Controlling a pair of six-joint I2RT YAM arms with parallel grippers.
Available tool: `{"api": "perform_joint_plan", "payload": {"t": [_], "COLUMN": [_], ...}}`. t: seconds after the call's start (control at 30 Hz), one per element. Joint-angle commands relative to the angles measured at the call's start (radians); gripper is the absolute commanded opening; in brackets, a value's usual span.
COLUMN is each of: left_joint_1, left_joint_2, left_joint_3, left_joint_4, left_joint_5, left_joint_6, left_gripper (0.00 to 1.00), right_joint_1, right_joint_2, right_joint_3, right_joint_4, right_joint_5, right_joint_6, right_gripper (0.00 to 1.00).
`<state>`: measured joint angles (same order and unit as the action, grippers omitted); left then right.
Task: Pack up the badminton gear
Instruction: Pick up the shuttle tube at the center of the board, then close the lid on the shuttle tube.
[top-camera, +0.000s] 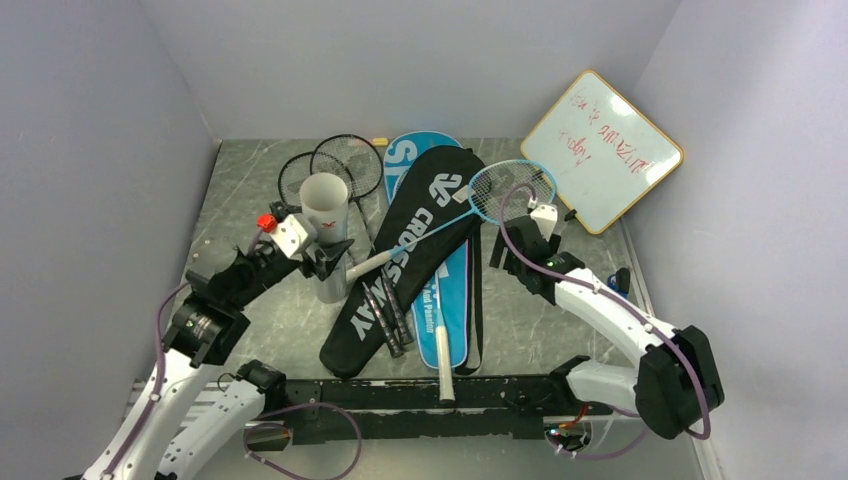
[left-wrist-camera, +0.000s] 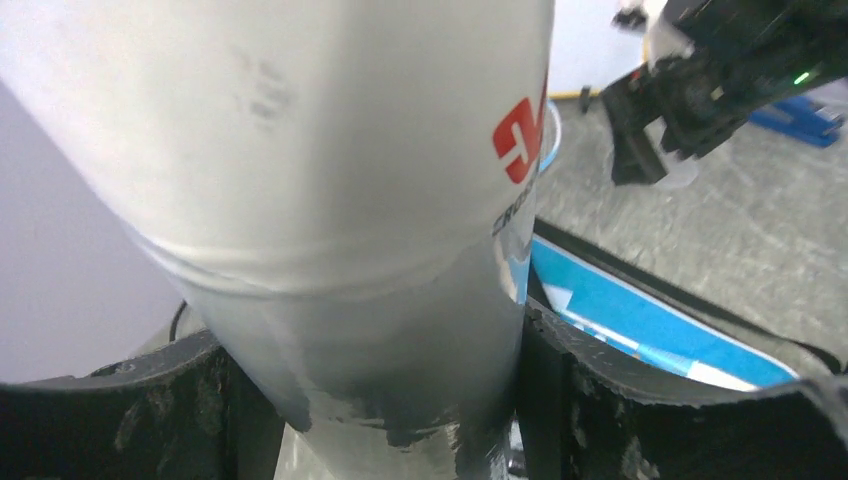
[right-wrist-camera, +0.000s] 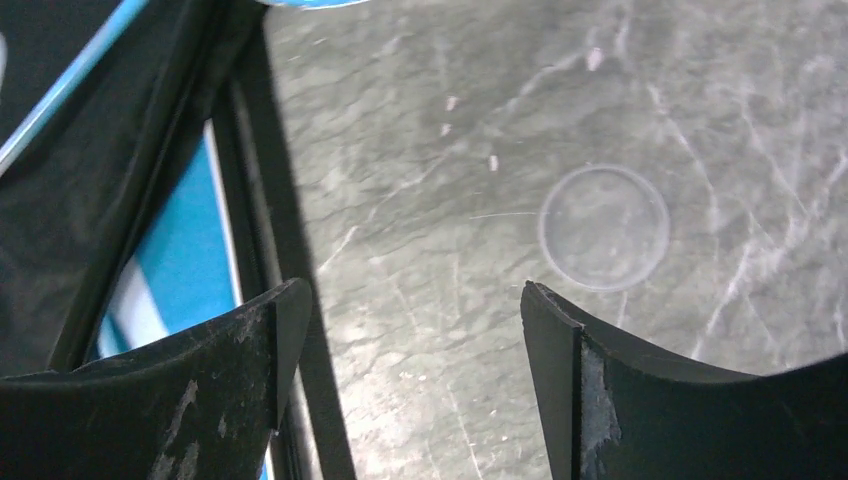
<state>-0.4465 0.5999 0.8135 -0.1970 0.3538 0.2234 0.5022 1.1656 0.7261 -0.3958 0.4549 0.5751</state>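
From above, the white cardboard tube (top-camera: 326, 215) stands upright just left of the black "CROSSWAY" cover (top-camera: 425, 235), the left wrist view shows the left pincer (left-wrist-camera: 400, 370) pinching that tube on both sides, and the right wrist view shows the right pincer (right-wrist-camera: 412, 310) spread over bare worktop (right-wrist-camera: 430, 120) right of that cover, near a clear round disc (right-wrist-camera: 604, 227).

white shells and black joints make up the left arm (top-camera: 168, 398) and right arm (top-camera: 610, 310); purple cables (top-camera: 156, 335) loop along them. the right end effector (right-wrist-camera: 410, 300) has scuffed black fingers (right-wrist-camera: 200, 390).
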Motion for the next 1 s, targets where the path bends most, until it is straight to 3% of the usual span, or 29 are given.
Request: {"api": "perform_joint_plan", "payload": {"t": [0.0,0.17,0.33,0.8,0.97], "left_joint_1": [0.002,0.002,0.001,0.000,-0.001], "left_joint_2": [0.024,0.041,0.085,0.107,0.107], "left_joint_3": [0.082,-0.011,-0.072,-0.131,-0.141], "left_joint_4": [0.039,0.261,0.439,0.529,0.532], "left_joint_5": [0.164,0.283,0.372,0.433,0.445], "left_joint_6": [-0.011,-0.155,-0.261,-0.307,-0.299], "left_gripper": [0.56,0.54,0.50,0.51,0.51], "right_joint_1": [-0.022,-0.062,-0.103,-0.206,-0.212], "right_joint_2": [0.034,0.126,0.192,0.284,0.292], "right_joint_3": [-0.022,0.010,0.012,0.017,0.011], "right_joint_4": [0.029,-0.012,-0.002,0.089,0.110], "right_joint_5": [0.145,0.266,0.278,0.116,0.090], "right_joint_6": [0.099,0.158,0.177,0.135,0.133], "right_gripper": [0.79,0.75,0.72,0.38,0.33]}}
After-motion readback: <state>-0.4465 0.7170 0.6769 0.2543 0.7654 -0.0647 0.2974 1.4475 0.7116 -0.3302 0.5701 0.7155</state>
